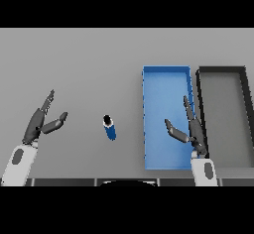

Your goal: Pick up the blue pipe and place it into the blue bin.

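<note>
Standing upright on the grey desk [89, 59] between the two hands, the blue pipe [109, 128] is a short cylinder. The top end shows a dark opening with a pale rim; the lower part is plain blue. No label or writing can be made out on it.

The left hand [41, 122] hangs over the desk to the pipe's left, clearly apart from it, fingers straight and pointing away from the robot, thumb splayed out toward the pipe. It holds nothing.

The right hand [190, 130] shows over the right part of the blue bin [166, 70], fingers extended away from the robot, thumb spread toward the left, also holding nothing. The pipe stands well to its left, outside the bin, near the bin's left wall but not touching it.

The blue bin is a long open rectangle. Just beside it, on the right, stands a black bin [221, 70] with a grey floor.
</note>
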Controlling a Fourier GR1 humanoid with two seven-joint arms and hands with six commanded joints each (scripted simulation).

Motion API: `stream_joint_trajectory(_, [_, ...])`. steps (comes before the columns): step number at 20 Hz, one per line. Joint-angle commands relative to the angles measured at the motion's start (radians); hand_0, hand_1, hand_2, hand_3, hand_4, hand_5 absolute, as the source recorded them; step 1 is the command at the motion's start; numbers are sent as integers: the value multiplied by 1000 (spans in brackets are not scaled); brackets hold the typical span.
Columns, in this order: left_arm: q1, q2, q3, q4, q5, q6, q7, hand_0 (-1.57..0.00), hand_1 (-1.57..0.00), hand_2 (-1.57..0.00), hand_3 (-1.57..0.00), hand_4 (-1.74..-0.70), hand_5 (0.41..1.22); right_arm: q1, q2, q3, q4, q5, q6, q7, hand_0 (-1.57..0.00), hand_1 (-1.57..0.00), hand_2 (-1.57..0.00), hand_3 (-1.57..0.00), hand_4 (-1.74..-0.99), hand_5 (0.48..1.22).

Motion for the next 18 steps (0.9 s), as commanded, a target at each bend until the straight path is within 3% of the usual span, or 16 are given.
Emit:
stream_joint_trajectory(1, [3, 10, 5, -3, 11, -14, -4, 1, 1, 1, 1, -960, 594, 9, -6, -3, -11, -3, 1, -3, 1, 1, 1, 1, -1206, 625])
stream_joint_trajectory(3, [17, 27, -2, -14, 28, -64, -33, 1, 1, 1, 1, -966, 594, 11, -2, 9, -13, 12, -1, 9, 1, 1, 1, 1, -1197, 621])
stream_joint_trajectory(7, [53, 82, -53, -88, 25, -155, -22, 1, 1, 1, 1, -1026, 549, 4, -2, 14, -15, 16, 1, 8, 1, 1, 1, 1, -1179, 616])
stream_joint_trajectory(11, [75, 50, -155, -160, -1, -209, 38, 1, 1, 1, 1, -1113, 497, 9, -8, 13, -20, 20, 2, 12, 1, 1, 1, 1, -1164, 617])
stream_joint_trajectory(14, [72, 17, -216, -188, -51, -205, 76, 1, 1, 1, 1, -1137, 464, -1, 3, 14, -23, 9, 2, 38, 1, 1, 1, 1, -1189, 619])
stream_joint_trajectory(16, [60, -9, -241, -181, -66, -210, 88, 1, 1, 1, 1, -1139, 450, 27, -4, 12, -42, 0, 12, 16, 1, 1, 1, 1, -1197, 615])
stream_joint_trajectory(18, [39, -53, -265, -165, -82, -201, 103, 1, 1, 1, 1, -1146, 451, 5, -2, 7, -18, 2, 8, 30, 1, 1, 1, 1, -1213, 625])
